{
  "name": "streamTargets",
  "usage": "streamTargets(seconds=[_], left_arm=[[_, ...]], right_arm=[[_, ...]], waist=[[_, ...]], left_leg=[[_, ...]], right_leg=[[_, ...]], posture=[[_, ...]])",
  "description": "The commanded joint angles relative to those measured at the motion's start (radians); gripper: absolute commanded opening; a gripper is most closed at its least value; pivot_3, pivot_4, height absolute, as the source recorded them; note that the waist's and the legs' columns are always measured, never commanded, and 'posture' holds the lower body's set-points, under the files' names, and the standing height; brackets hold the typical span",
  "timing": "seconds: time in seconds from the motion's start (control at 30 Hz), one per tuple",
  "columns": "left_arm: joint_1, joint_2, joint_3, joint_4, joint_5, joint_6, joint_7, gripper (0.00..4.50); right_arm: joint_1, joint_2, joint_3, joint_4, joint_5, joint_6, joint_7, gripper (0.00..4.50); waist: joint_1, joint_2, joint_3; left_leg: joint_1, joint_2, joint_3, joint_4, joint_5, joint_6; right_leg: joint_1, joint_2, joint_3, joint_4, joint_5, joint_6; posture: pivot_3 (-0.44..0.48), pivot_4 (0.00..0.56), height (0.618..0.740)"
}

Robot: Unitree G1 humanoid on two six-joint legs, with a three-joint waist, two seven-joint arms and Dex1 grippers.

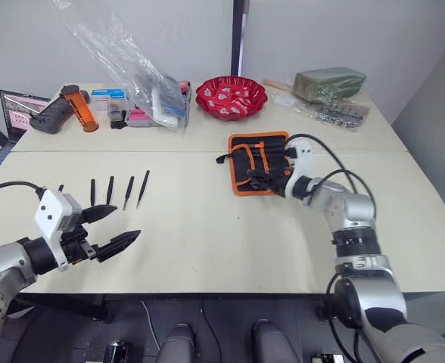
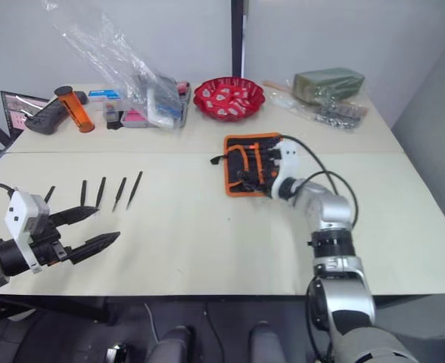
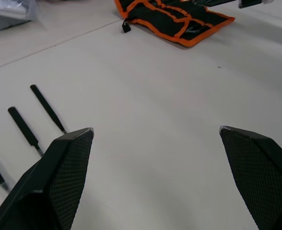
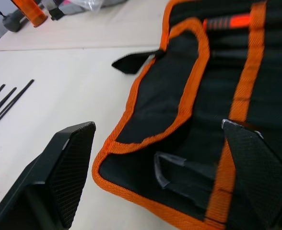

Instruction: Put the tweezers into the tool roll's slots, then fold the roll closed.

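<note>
Your left end effector [image 1: 110,227] hovers over the near left part of the counter [image 1: 207,234], fingers spread wide, pinching nothing. The tweezers [image 1: 110,190] lie in a loose row on the counter just beyond it, close side by side, none touching the fingers; four show clearly in the left eye view and a fifth tip [image 2: 49,193] shows at the left end of the row in the right eye view.

Your right end effector [image 1: 272,181] sits at the near edge of the tool roll [image 1: 254,155], fingers spread. In the right wrist view one finger [image 4: 59,167] is over bare counter beside the roll's orange border and the other [image 4: 261,167] is over the black fabric. The first doesn't touch the roll; you can't tell if the second does.

The tool roll lies open and flat, right of centre, well apart from the tweezers, with its short black strap [image 1: 223,159] sticking out towards them. The slots [image 4: 237,52] don't all look empty.

Behind the roll sits a red bowl [image 1: 231,97]; far left, an orange cylinder [image 1: 81,109] and a clear plastic bag [image 1: 132,68].
</note>
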State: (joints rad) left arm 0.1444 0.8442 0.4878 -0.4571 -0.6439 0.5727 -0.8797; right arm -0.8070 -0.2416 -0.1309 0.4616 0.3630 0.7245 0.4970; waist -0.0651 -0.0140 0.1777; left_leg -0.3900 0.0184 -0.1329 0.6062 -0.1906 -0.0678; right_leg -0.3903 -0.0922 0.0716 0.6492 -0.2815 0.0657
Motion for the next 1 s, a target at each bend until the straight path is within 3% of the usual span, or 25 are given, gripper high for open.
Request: streamTargets(seconds=[0.03,0.33,0.43,0.77,0.8,1.0], left_arm=[[-0.007,0.018,0.003,0.013,0.025,-0.021,-0.006,4.48],[-0.036,0.018,0.012,0.023,0.016,-0.021,-0.023,4.48],[-0.029,0.023,0.023,0.033,0.024,-0.025,-0.029,4.5],[0.005,0.031,0.066,0.039,0.034,-0.025,-0.037,4.5],[0.006,0.033,0.065,0.039,0.04,-0.025,-0.036,4.5],[-0.004,0.034,0.059,0.049,0.05,-0.027,-0.041,4.5]], right_arm=[[-0.034,0.023,-0.01,0.03,-0.017,-0.045,-0.048,4.5],[-0.086,0.106,-0.036,0.143,-0.014,-0.154,-0.094,4.5],[-0.095,0.13,-0.049,0.163,-0.003,-0.147,-0.111,3.7],[-0.116,0.159,-0.091,0.205,0.005,-0.191,-0.163,0.21],[-0.114,0.161,-0.056,0.213,-0.022,-0.212,-0.144,0.03],[-0.118,0.18,0.118,0.181,-0.105,-0.26,0.025,0.03]], waist=[[-0.004,0.0,0.0],[-0.008,0.0,0.0],[-0.007,0.0,0.0],[-0.007,0.0,0.0],[-0.007,0.0,0.0],[-0.012,0.0,0.0]], left_leg=[[0.0,0.0,0.0,0.0,0.0,0.0],[0.001,0.001,0.0,-0.001,0.0,0.0],[0.0,0.001,0.0,-0.001,0.0,0.0],[0.0,0.001,0.0,-0.001,0.0,0.0],[0.0,0.001,0.0,-0.001,0.0,0.0],[0.001,0.001,0.0,-0.001,0.0,0.0]], right_leg=[[0.0,0.0,0.0,0.0,0.0,0.0],[0.0,0.001,0.0,0.0,0.0,0.0],[-0.001,0.001,0.0,0.0,0.0,0.0],[-0.001,0.001,0.0,0.0,0.0,0.0],[-0.001,0.001,0.0,0.0,0.0,0.0],[-0.001,0.001,0.0,0.0,0.0,0.0]], posture=[[0.0,0.15,0.74],[0.0,0.15,0.74],[0.0,0.15,0.74],[0.0,0.15,0.74],[0.0,0.15,0.74],[0.0,0.15,0.74]])
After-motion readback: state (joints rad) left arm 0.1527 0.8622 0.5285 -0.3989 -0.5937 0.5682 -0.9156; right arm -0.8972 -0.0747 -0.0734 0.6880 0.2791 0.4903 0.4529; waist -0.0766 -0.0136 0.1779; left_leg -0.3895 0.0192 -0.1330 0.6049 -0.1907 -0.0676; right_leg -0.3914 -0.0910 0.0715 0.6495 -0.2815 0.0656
